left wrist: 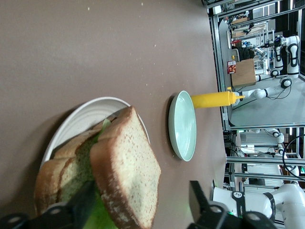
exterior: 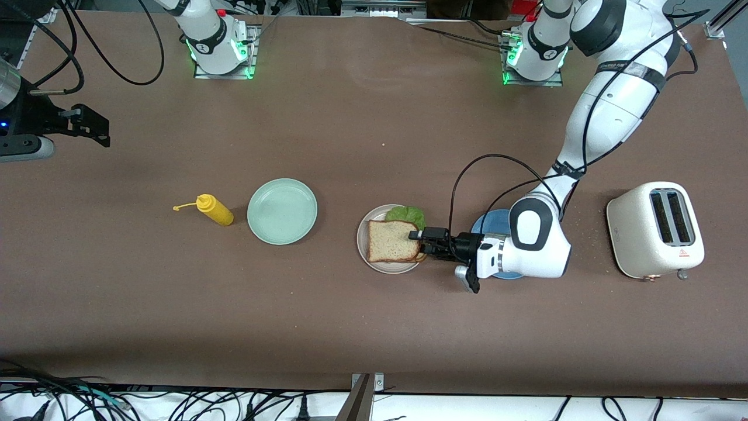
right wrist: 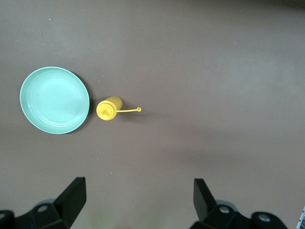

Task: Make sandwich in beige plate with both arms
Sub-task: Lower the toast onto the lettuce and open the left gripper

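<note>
Reading no labels clearly; the sandwich [exterior: 392, 241], brown-crusted with lettuce peeking out, sits on the beige plate [exterior: 374, 264], left gripper [exterior: 422, 241] spread open around its edge, right gripper [right wrist: 138, 198] open above the table [exterior: 362, 117].

The sandwich [exterior: 392, 241] lies on the beige plate [exterior: 374, 266] near the middle of the surface [exterior: 374, 128]. The left gripper [exterior: 422, 242] is low at the sandwich's edge toward the left arm's end, its jaws spread on either side of the top slice, apparently not pressing it. A second plate [exterior: 485, 222] sits just beside, under the left arm's wrist, and the toaster [exterior: 654, 229] stands closer still to that end. Toward the right arm's end lie another plate [exterior: 282, 211], then a squeeze bottle [exterior: 215, 210] beside it. The right gripper [right wrist: 138, 195] waits above the surface near that bottle.
</note>
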Controlling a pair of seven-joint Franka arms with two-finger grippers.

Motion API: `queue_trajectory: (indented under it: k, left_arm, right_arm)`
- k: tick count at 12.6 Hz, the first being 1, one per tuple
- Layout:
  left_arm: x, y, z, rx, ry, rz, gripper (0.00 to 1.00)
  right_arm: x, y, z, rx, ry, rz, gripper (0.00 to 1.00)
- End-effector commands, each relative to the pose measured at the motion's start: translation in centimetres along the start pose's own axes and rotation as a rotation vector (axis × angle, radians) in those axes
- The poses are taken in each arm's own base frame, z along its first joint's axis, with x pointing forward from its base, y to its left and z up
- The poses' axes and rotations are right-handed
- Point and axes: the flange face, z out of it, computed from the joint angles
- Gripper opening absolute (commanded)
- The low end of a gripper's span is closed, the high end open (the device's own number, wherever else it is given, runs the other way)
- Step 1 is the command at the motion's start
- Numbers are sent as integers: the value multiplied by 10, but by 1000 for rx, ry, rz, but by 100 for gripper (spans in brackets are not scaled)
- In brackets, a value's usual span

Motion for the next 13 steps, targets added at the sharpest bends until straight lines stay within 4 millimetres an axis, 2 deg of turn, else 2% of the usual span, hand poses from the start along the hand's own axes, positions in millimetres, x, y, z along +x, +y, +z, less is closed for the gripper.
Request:
queue_trajectory:
  k: [1, 3, 4, 6, 8, 10, 11, 13]
  left_arm:
    - [8, 21, -15, 7, 15, 55, 100]
    - [11, 23, -30, 37, 16, 75, 100]
    - [13, 31, -38, 62, 9, 84, 100]
    - [12, 41, -65, 110, -31, 75, 100]
    - [14, 75, -96, 233, -97, 22, 100]
    - [8, 106, -136, 356, -166, -5, 100]
    - [3, 121, -163, 418, -190, 0, 100]
    - [-9, 142, -208, 528, -238, 4, 100]
  right_arm:
    - [2, 2, -3, 7, 8, 1, 100]
    - [2, 3, -3, 9, 8, 3, 100]
    - [2, 3, -3, 10, 10, 2, 100]
    - [2, 3, -3, 12, 10, 1, 100]
    - [2, 3, -3, 12, 10, 1, 100]
    - [2, 1, -3, 13, 10, -4, 100]
    - [3, -2, -3, 13, 14, -8, 100]
    - [3, 0, -3, 24, 13, 2, 100]
